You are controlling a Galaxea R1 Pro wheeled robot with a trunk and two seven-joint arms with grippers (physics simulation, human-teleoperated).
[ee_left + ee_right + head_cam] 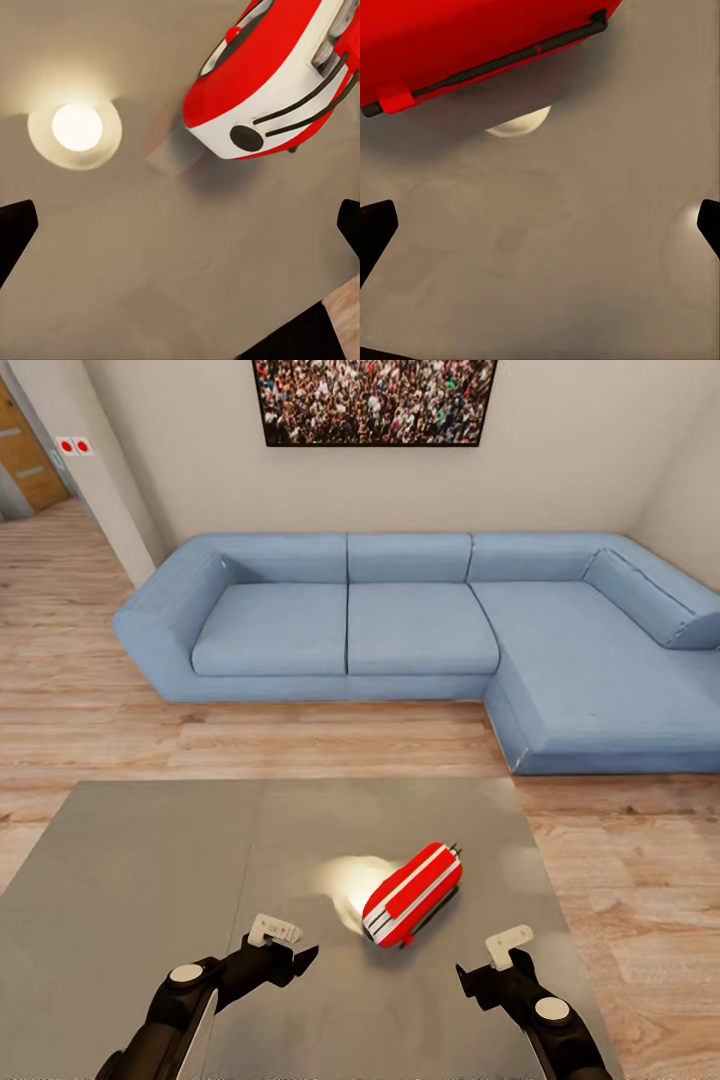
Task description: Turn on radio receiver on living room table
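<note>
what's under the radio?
The radio receiver lies on the glossy grey table, beside a bright lamp reflection. The tabletop directly beneath it is hidden by its body.

**Grey table, one red radio**

Low grey table (150, 880) with glossy, reflective top, standing on light wood plank floor (90, 690). Resting directly on it, right of centre: the radio receiver (412, 895), red with white trim, lying askew to the table edges. Bright lamp reflection (345, 880) on the surface just beside the radio's left side.

Bright, even render; lamp glare (352, 880) reflects off the glossy table (150, 880).
</note>
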